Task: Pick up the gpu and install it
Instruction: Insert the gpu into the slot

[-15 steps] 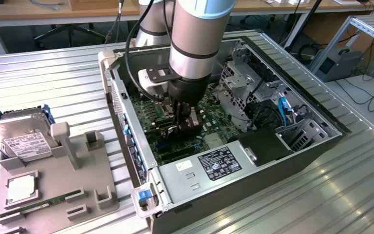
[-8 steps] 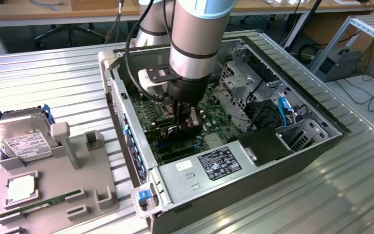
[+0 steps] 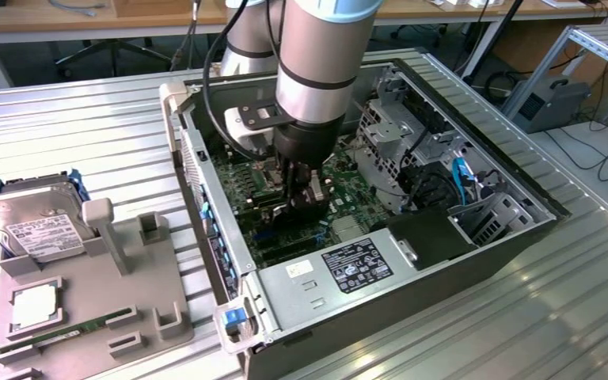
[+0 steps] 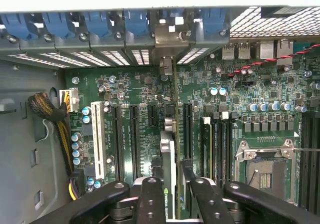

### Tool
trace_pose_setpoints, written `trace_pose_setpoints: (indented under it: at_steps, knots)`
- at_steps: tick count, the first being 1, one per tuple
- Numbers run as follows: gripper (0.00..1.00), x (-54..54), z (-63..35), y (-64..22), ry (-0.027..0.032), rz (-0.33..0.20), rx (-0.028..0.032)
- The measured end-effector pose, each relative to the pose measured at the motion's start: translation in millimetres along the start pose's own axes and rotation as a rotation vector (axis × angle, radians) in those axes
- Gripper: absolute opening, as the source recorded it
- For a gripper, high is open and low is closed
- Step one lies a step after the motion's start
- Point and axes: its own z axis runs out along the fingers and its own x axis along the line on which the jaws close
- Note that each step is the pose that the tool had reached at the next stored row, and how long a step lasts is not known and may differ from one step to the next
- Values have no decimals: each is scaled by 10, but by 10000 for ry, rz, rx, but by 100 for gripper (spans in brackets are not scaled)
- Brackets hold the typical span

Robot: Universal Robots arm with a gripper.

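at the lower middle of the wrist view, the gripper is gripping the gpu edge-on over the motherboard slots. the install step is going on, i judge; seating is needing the card aligned and pressed straight.

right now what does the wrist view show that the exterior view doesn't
Wrist view alone: the card seen edge-on between the fingers, standing over the board's slots, its bracket up at the blue clips, and the bare processor socket. Exterior view alone: the hard drive and the grey tray outside the case. Both: the green board inside the open computer case.
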Motion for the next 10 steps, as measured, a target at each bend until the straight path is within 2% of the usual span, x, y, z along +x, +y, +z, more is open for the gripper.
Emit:
trace_pose_setpoints:
  at_steps: [8,10]
  knots:
    - [26,0,-1,0,0,0,1]
    - [39,0,-1,0,1,0,1]
